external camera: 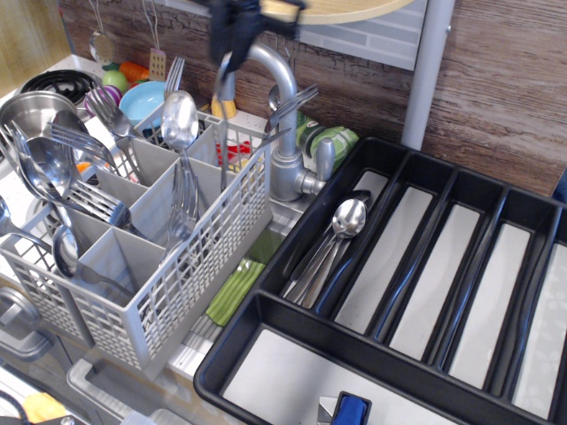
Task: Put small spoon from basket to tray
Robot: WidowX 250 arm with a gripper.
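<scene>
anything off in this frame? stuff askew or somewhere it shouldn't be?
Nothing spilled or damaged. One oddity: a fork leans out of the basket toward the faucet. The gripper is high near the top edge, holding a thin utensil hanging over the basket. Spoons lie tidy in the tray.
</scene>
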